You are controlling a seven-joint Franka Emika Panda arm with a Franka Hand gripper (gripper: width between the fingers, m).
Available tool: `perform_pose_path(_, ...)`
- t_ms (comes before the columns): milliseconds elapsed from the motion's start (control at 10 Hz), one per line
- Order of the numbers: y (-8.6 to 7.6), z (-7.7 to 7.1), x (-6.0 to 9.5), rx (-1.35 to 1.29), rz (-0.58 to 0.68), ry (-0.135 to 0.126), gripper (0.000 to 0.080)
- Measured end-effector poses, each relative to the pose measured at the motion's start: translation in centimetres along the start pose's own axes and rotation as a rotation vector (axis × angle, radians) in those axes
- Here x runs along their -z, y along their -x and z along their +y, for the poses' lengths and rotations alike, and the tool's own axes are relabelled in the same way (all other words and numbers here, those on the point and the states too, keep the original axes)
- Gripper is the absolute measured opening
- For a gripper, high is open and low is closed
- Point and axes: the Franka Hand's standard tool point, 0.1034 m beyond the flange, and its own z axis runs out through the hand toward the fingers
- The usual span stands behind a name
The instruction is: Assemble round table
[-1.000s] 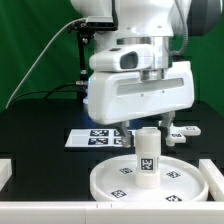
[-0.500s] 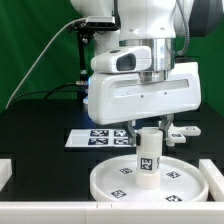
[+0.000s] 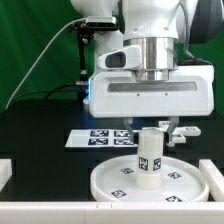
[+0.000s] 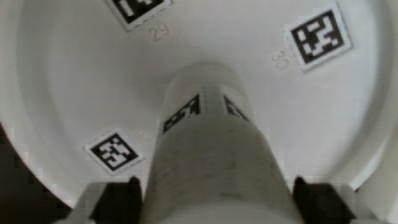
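Note:
The round white disc (image 3: 100, 180) lies on the black table near the front, with small square tags on its face. The short thick leg (image 3: 149, 160) stands upright at its centre, a tag on its side. My gripper (image 3: 149, 132) comes straight down over the leg's top. In the wrist view the leg (image 4: 210, 140) fills the gap between my two dark fingers (image 4: 118, 200), which press on both its sides, above the disc (image 4: 71, 80). The small lobed foot (image 3: 183, 131) lies behind the disc, on the exterior view's right.
The marker board (image 3: 85, 138) lies flat behind the disc. A white block (image 3: 5, 172) sits at the table's edge on the exterior view's left, and a white rail (image 3: 50, 215) runs along the front. A green backdrop stands behind.
The hand has turned square to the camera and shifted slightly to the exterior view's right. Its jaws have closed onto the leg. Disc and foot have not moved.

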Motion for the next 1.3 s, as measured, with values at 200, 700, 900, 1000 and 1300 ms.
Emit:
perform_pose_path(200,0.0,0.3,0.0,-0.338,-0.001,-0.012,0.0404)
perform_pose_path(700,0.1,0.3,0.0,-0.965,-0.035,-0.037,0.0407)
perform_pose_path(900,0.1,0.4,0.0,-0.857,-0.027,-0.038,0.0483)
perform_pose_path(1000,-0.1,0.9,-0.1,-0.669,-0.015,-0.042,0.0609)
perform_pose_path(1300,0.2,-0.6,0.2,-0.246,-0.054,-0.057,0.0647)
